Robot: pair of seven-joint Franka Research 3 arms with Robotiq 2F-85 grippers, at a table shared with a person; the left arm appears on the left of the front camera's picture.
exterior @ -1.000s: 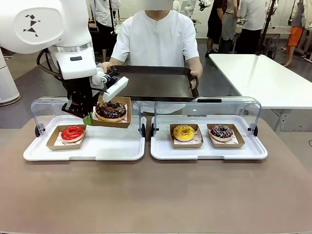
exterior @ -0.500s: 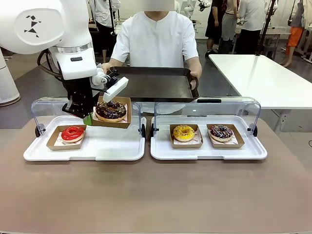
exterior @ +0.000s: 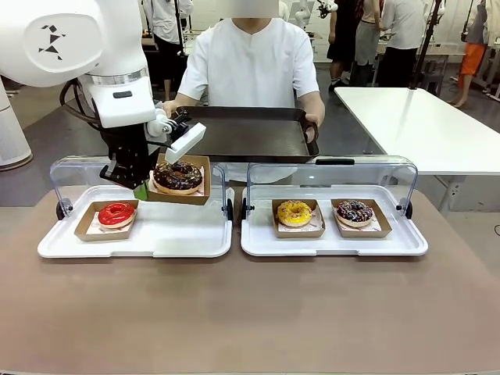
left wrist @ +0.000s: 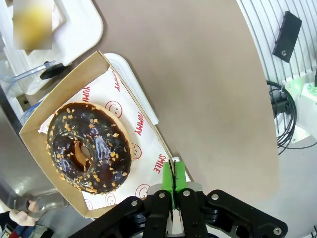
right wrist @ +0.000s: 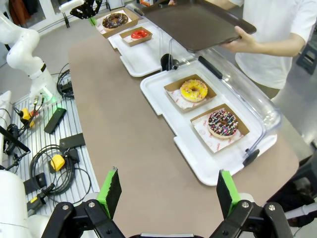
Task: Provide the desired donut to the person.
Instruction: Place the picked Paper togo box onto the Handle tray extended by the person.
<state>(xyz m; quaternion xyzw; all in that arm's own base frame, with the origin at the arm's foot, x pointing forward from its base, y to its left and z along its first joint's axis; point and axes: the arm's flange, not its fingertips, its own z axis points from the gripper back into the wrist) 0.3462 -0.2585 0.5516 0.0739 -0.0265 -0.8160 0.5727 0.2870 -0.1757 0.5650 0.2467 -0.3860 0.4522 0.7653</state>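
Front: left gripper [exterior: 141,189] clamps the edge of the carton [exterior: 178,197] holding the chocolate donut [exterior: 177,175], centre-left, above the white tray [exterior: 156,238]. Person [exterior: 250,62], top centre, holds a dark tray [exterior: 250,137].
Left wrist: pads pinch the carton rim, lower centre.
Right wrist: right gripper [right wrist: 168,191] at bottom edge, jaws wide apart, empty.

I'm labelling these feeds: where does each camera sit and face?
Front: between the arms, facing the person across the table; left arm shows.
Left wrist: above the shut left gripper, looking down at the chocolate donut whose box it pinches.
Right wrist: behind the open right gripper, looking along the table.
Shared: the chocolate donut.
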